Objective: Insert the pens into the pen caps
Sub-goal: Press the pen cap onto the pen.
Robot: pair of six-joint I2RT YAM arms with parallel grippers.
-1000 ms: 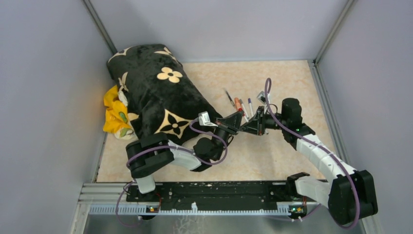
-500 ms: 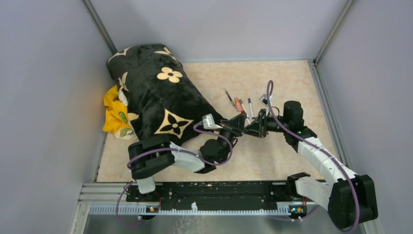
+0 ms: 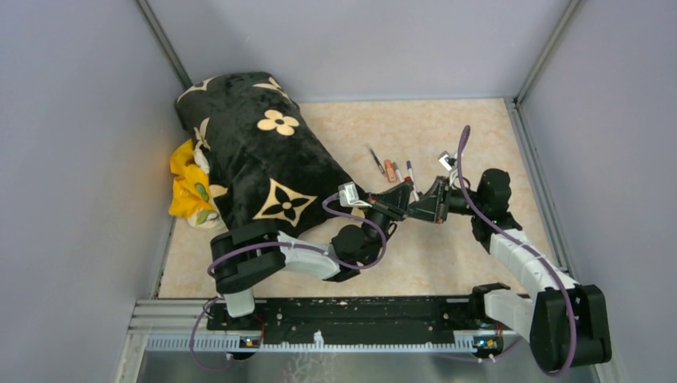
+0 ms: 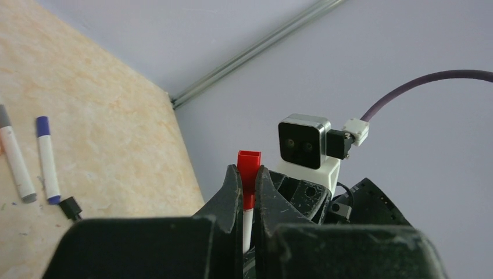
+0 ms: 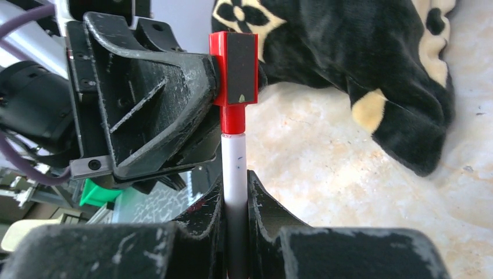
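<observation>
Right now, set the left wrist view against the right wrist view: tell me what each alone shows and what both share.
Left wrist only: a grey-capped marker, a blue-capped marker and a small black cap on the table, plus the right wrist's camera. Right wrist only: the black flowered blanket. Both: the red cap pinched by the left gripper, meeting the white marker held by the right gripper.
</observation>
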